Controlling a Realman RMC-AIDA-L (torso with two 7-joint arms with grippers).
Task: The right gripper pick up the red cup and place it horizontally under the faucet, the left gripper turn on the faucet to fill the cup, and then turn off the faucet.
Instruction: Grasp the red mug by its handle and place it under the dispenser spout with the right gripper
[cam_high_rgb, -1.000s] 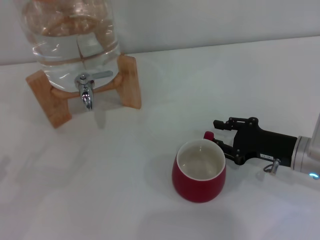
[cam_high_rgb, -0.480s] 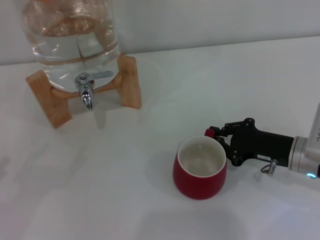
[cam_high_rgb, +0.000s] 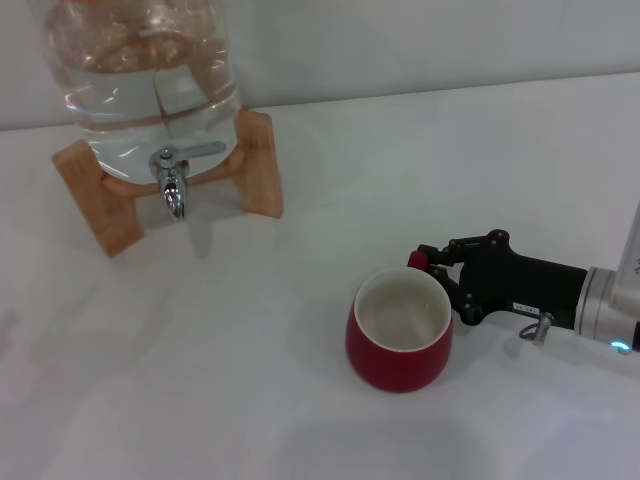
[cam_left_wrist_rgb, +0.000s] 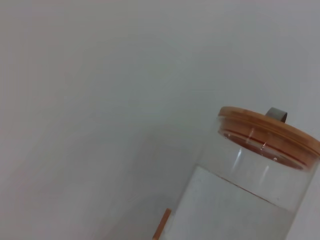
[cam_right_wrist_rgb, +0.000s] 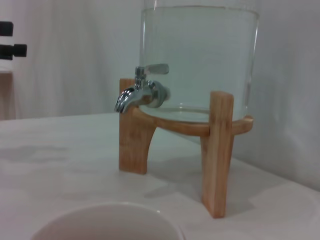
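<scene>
White desk (cam_high_rgb: 250, 380): right tool (cam_high_rgb: 432, 268) clamped on red cup (cam_high_rgb: 399, 343) handle, cup upright, well apart from faucet (cam_high_rgb: 172, 183).

Black two-finger right gripper (cam_high_rgb: 432, 272) low over white tabletop (cam_high_rgb: 250, 340), fingers closed on small loop handle of glossy red cup with cream inside (cam_high_rgb: 399, 340); cup body directly ahead, moves along with gripper. Beyond cup toward chrome faucet with downturned spout (cam_high_rgb: 172, 185): bare tabletop, open lane. Gap under spout flanked by wooden stand legs (cam_high_rgb: 258, 165); clear glass water jar (cam_high_rgb: 145, 70) above limits headroom. Left gripper not seen.
</scene>
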